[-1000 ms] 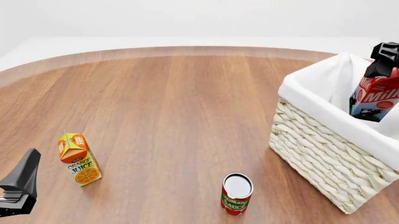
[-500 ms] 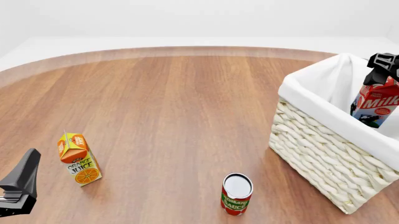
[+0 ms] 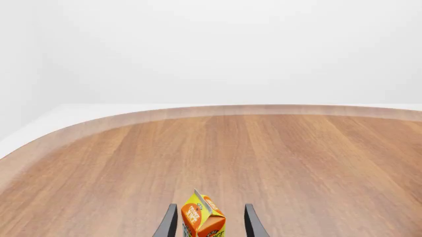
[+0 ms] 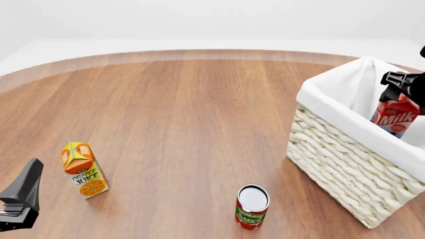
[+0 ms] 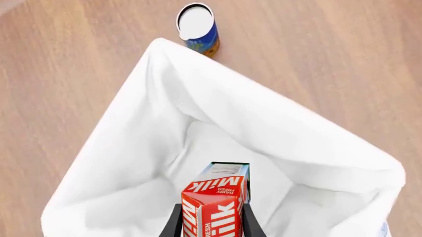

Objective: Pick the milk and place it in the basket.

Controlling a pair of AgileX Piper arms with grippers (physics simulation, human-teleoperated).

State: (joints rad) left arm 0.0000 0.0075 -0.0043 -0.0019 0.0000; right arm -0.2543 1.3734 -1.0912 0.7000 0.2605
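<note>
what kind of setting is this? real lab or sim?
Looks like a simulated tabletop, not a real room: a bare rounded wooden table against a blank white backdrop, with grocery props: an orange juice carton, a tomato sauce can and a lined wicker basket.

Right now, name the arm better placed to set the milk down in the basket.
Right. The right gripper holds the milk partly inside the basket; the left gripper sits across the table by the orange juice carton.

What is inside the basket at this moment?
Inside the basket is the milk, held at its top by the right gripper. White cloth lining covers the walls and floor. The near wall hides the carton's lower part in the front view.
</note>
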